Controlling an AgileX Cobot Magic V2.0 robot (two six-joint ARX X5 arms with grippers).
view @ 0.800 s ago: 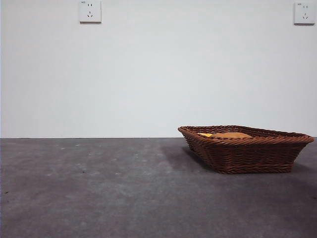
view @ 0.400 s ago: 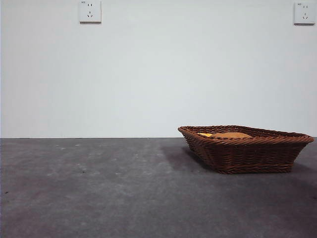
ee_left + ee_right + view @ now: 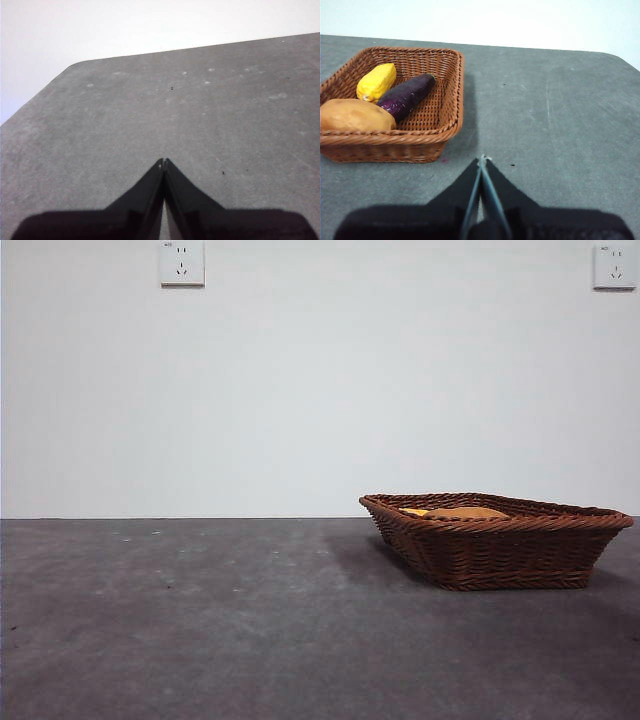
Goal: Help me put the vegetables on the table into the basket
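Note:
The brown wicker basket [image 3: 497, 540] stands on the dark grey table [image 3: 200, 620] at the right; it also shows in the right wrist view [image 3: 440, 100]. In it lie the yellow corn cob [image 3: 376, 81], the purple eggplant [image 3: 406, 95] and the tan-orange potato [image 3: 352, 116]. In the front view only the potato's top [image 3: 465, 512] and a bit of corn [image 3: 415, 511] show over the rim. My right gripper [image 3: 481, 160] is shut and empty, above the table beside the basket. My left gripper [image 3: 163, 162] is shut and empty over bare table.
Two wall sockets [image 3: 181, 262] [image 3: 614, 265] sit on the white wall behind. The table's rounded far corner [image 3: 75, 65] shows in the left wrist view.

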